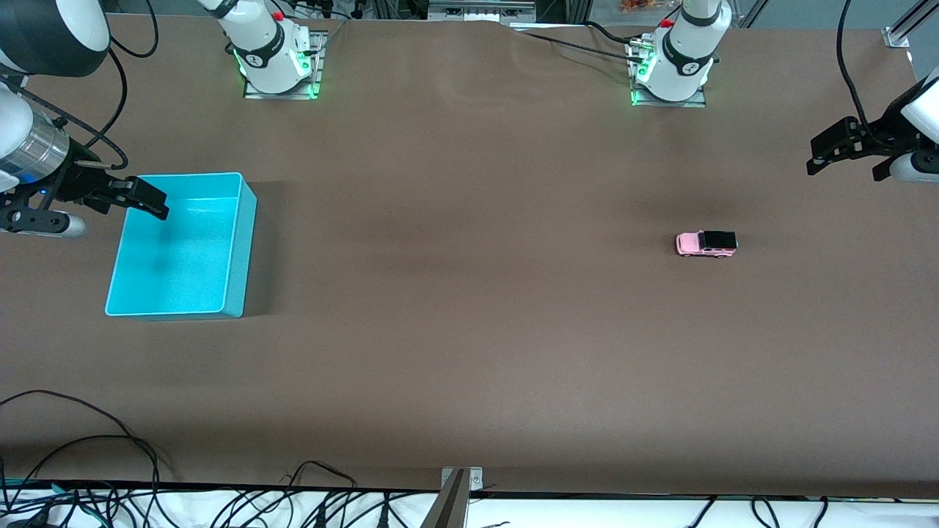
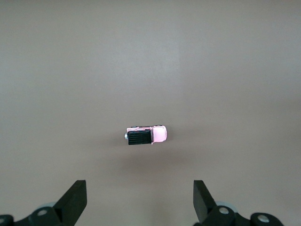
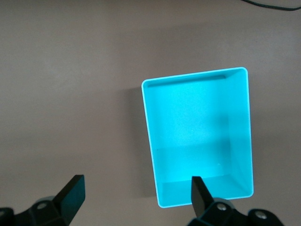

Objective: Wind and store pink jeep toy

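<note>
Bin (image 1: 180,246) first: cyan, rectangular, open-topped, sitting toward the right arm's end of the table (image 1: 469,352). Nothing lies in it; the right wrist view shows its floor (image 3: 197,136) bare from wall to wall (only a soft shadow across part of the bottom). It stands flat on the brown table surface, apart from everything else.

Pink jeep toy (image 1: 706,243) sits on the table toward the left arm's end, well apart from the bin and at about the same distance from the front camera. It rests upright on its wheels, black roof up, pale-pink hood pointing toward the right arm's end of the table. Nothing touches it. In the left wrist view the jeep (image 2: 146,135) lies on bare table, clear of the fingertips.

Right gripper (image 1: 110,198) hangs in the air over the bin's edge at the right arm's end of the table. Fingers spread wide, grasping nothing; one black fingertip (image 3: 200,190) shows over the bin's rim in its own wrist view, the other over bare table.

Left gripper (image 1: 851,150) hangs over the table at the left arm's end, off to the side of the jeep and not over it. Fingers (image 2: 75,200) released and wide apart, holding nothing.
</note>
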